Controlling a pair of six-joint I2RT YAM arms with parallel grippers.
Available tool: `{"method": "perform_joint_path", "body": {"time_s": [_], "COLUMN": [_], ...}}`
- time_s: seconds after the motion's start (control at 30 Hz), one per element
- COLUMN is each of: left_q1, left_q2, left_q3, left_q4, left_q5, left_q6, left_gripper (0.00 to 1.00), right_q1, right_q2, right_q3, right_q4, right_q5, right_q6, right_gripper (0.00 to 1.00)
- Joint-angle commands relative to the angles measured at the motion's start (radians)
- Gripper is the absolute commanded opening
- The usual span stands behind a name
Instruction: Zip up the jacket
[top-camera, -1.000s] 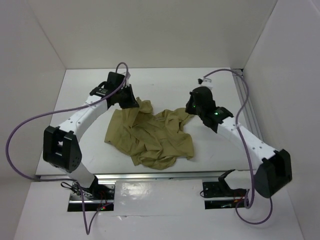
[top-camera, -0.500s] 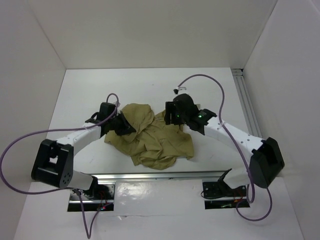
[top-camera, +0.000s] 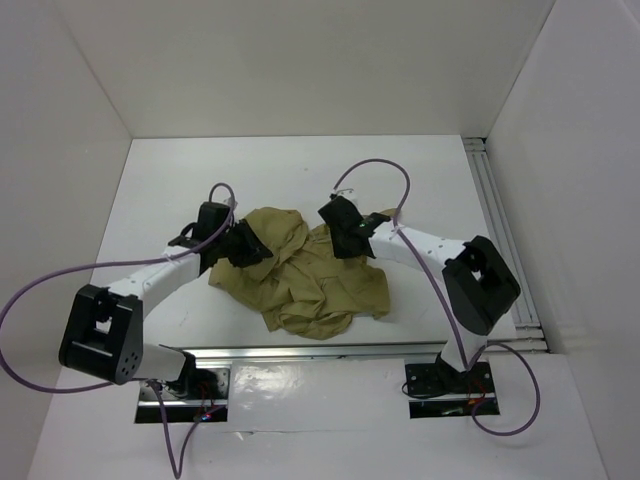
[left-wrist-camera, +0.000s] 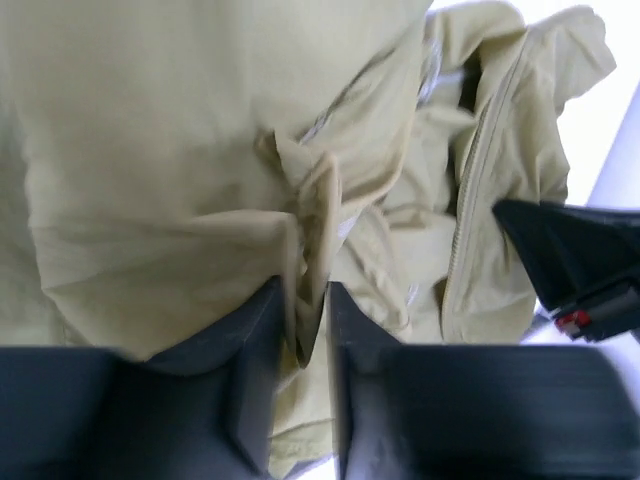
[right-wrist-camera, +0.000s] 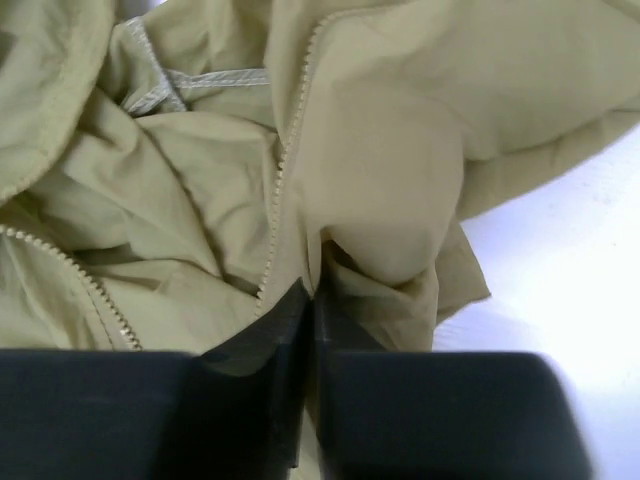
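The right claw (right-wrist-camera: 310, 292) is closed on a thin pinch of the jacket (top-camera: 310, 275). Its fingers all but meet over the cloth at the bottom centre of the right wrist view, just right of the lower end of a row of zipper teeth (right-wrist-camera: 285, 150) that runs up toward the top centre. A second row of teeth (right-wrist-camera: 70, 265) crosses the lower left of that view, well apart from the first. The left claw (left-wrist-camera: 303, 295) has a standing fold of cloth between its fingers at the bottom centre of the left wrist view; whether that fold is clamped or only lying in the gap cannot be told. The jacket lies crumpled and unzipped in the middle of the worktop (top-camera: 160, 190), between the two arms. Judged step: spread the garment so both front edges lie flat. Secure each hold close to a front edge, draw the claws apart evenly, keep the cloth low, and stop once both rows lie parallel and the slider, not located here, is exposed.
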Motion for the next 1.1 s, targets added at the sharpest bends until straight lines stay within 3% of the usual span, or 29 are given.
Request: {"method": "perform_joint_path", "body": {"time_s": [0.0,0.07,0.17,0.33,0.4,0.5,0.57,0.73,0.77,0.9,0.93,0.97,1.07], "left_q1": [-0.025,-0.050,-0.142,-0.240,-0.269,-0.306,-0.315,-0.324,-0.324,-0.303,-0.286,-0.256,-0.194], "left_q2": [0.024,0.024,0.015,0.137,0.189,0.226,0.245,0.346,0.357,0.371,0.371,0.361,0.328], "left_q3": [0.110,0.154,0.220,0.382,0.446,0.472,0.495,0.541,0.541,0.541,0.531,0.531,0.509], "left_q4": [-0.085,-0.126,-0.179,-0.329,-0.407,-0.453,-0.473,-0.529,-0.529,-0.501,-0.487,-0.473,-0.409], "left_q5": [-0.087,-0.191,-0.354,-0.509,-0.599,-0.652,-0.678,-0.672,-0.660,-0.620,-0.597,-0.576,-0.461], "left_q6": [0.045,0.045,0.045,0.055,0.055,0.064,0.064,0.093,0.094,0.094,0.104,0.120,0.152], "left_gripper": [0.41,0.43,0.53,0.53,0.59,0.62,0.71,0.75,0.74,0.47,0.43,0.31,0.10], "right_q1": [0.008,0.008,-0.021,-0.065,-0.097,-0.151,-0.174,-0.223,-0.234,-0.245,-0.245,-0.245,-0.254], "right_q2": [-0.080,-0.134,-0.236,-0.367,-0.388,-0.398,-0.398,-0.413,-0.427,-0.448,-0.448,-0.457,-0.457], "right_q3": [0.005,-0.036,-0.072,-0.171,-0.205,-0.277,-0.345,-0.431,-0.445,-0.445,-0.431,-0.431,-0.370], "right_q4": [-0.031,0.012,0.056,0.087,0.096,0.108,0.130,0.175,0.184,0.169,0.159,0.146,0.098], "right_q5": [0.092,0.064,0.004,-0.020,-0.049,-0.095,-0.113,-0.177,-0.178,-0.190,-0.190,-0.190,-0.190], "right_q6": [0.014,0.014,0.042,0.073,0.082,0.082,0.093,0.125,0.125,0.114,0.103,0.094,0.071], "right_gripper": [0.09,0.00,0.00,0.00,0.00,0.00,0.00,0.06,0.07,0.18,0.23,0.29,0.43]}}
